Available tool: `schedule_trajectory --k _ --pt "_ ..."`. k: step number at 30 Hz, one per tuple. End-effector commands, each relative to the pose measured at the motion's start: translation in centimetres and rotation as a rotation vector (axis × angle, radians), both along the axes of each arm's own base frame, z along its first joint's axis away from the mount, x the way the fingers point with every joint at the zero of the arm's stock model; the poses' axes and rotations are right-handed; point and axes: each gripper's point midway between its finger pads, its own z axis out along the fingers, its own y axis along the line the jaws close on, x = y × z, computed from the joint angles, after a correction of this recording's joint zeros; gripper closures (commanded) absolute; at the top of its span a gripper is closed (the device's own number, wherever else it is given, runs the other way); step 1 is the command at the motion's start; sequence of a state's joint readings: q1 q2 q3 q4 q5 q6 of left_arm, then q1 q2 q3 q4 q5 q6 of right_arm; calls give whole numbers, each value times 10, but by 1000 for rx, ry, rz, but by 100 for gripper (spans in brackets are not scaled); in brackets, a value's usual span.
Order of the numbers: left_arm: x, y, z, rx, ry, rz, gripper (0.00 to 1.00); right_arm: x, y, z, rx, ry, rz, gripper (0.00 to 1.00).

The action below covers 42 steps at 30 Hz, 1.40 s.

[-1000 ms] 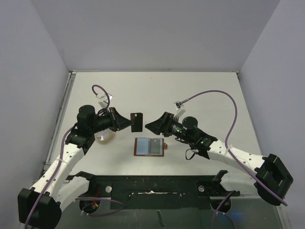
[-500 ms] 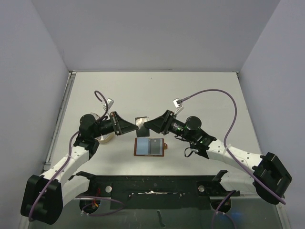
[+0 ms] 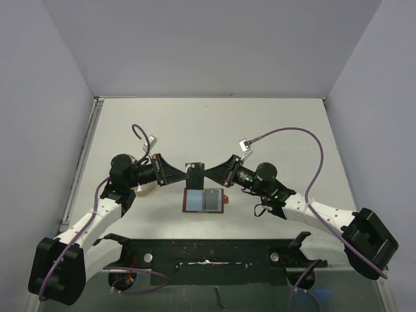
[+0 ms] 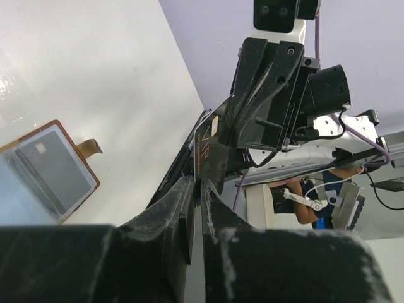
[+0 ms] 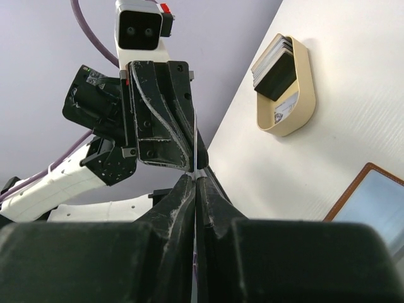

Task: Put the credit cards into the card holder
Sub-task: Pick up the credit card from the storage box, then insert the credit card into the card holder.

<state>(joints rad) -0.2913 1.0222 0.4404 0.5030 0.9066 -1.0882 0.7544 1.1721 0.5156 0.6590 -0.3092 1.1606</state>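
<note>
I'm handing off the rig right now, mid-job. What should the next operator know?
Left gripper: shut on one edge of a card, in the air near the card holder.
Right gripper: shut on the same card's opposite edge.
Card holder lies open on the table; a grey card appears to sit inside.
More cards stacked in the tan dish.
To do: release one grip, slot this card, then the dish's.

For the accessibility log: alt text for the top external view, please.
The left gripper and right gripper meet tip to tip above the table, both pinching one card. The card holder lies open just below them, nearer the arm bases.
</note>
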Motion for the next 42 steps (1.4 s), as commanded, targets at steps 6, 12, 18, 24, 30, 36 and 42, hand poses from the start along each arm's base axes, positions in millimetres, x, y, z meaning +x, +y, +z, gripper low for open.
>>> schedule_trajectory --k 6,12,18,24,30,36,42 --pt "6 1 9 25 -64 5 93 -6 -11 31 107 -89 -1 100" --pt "6 2 5 25 -48 16 100 -3 -18 16 79 -38 -35 100" --pt "8 4 -3 46 -19 38 100 4 -39 -24 -57 51 -141 100" --pt "16 6 -30 145 53 56 100 9 -62 -52 -245 91 -238 100" --pt "26 10 -61 279 85 87 100 15 -72 -80 -435 138 -258 100" --pt "25 3 -88 317 134 66 100 16 -59 -99 -511 183 -178 100" --pt "22 -8 -110 329 175 24 100 17 -53 -121 -574 230 -137 100"
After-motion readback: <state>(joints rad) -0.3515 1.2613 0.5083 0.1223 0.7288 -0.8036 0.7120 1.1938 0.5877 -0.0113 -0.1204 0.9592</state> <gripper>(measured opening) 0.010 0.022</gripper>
